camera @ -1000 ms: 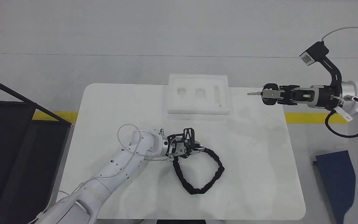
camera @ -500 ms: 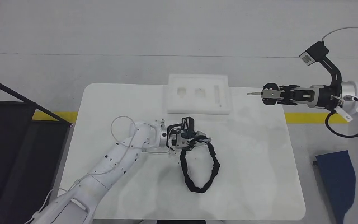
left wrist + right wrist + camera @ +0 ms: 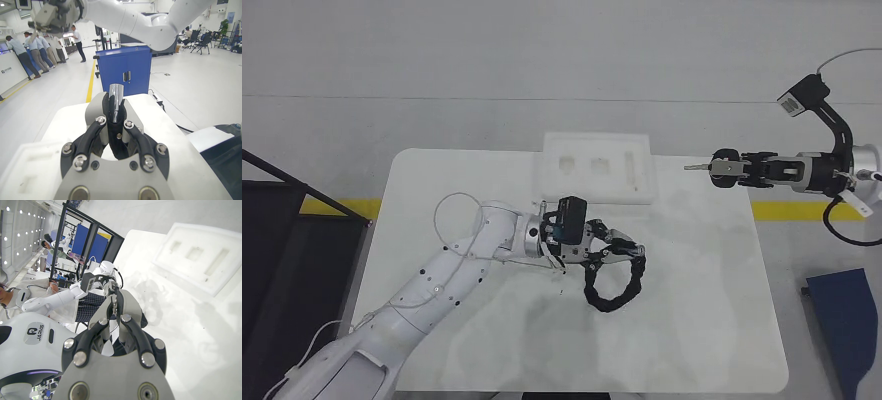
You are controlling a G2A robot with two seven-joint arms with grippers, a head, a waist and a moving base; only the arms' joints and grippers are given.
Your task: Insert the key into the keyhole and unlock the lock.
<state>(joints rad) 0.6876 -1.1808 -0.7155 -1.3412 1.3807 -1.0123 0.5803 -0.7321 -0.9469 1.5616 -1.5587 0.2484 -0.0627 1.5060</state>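
My left gripper (image 3: 616, 246) is shut on the lock (image 3: 627, 250) above the table's middle. The lock's black chain (image 3: 614, 292) curls in a small loop beneath it. In the left wrist view the chrome cylinder (image 3: 115, 98) sticks out past the fingers, and the black sleeve sits between them. My right gripper (image 3: 714, 167) is held off the table's back right corner, shut on the key (image 3: 694, 167), whose blade points toward the foam tray. The key (image 3: 114, 306) shows as a thin metal piece between the pads in the right wrist view. The two grippers are well apart.
A white foam tray (image 3: 597, 168) with several cut-out pockets lies at the back middle of the white table (image 3: 462, 210). A black frame (image 3: 282, 180) stands off the table's left side. A blue cabinet (image 3: 847, 310) is beyond the right edge.
My left arm has carried the lock to the right and turned it. The chain has been drawn up from a wide loop into a smaller one. The right arm has kept still.
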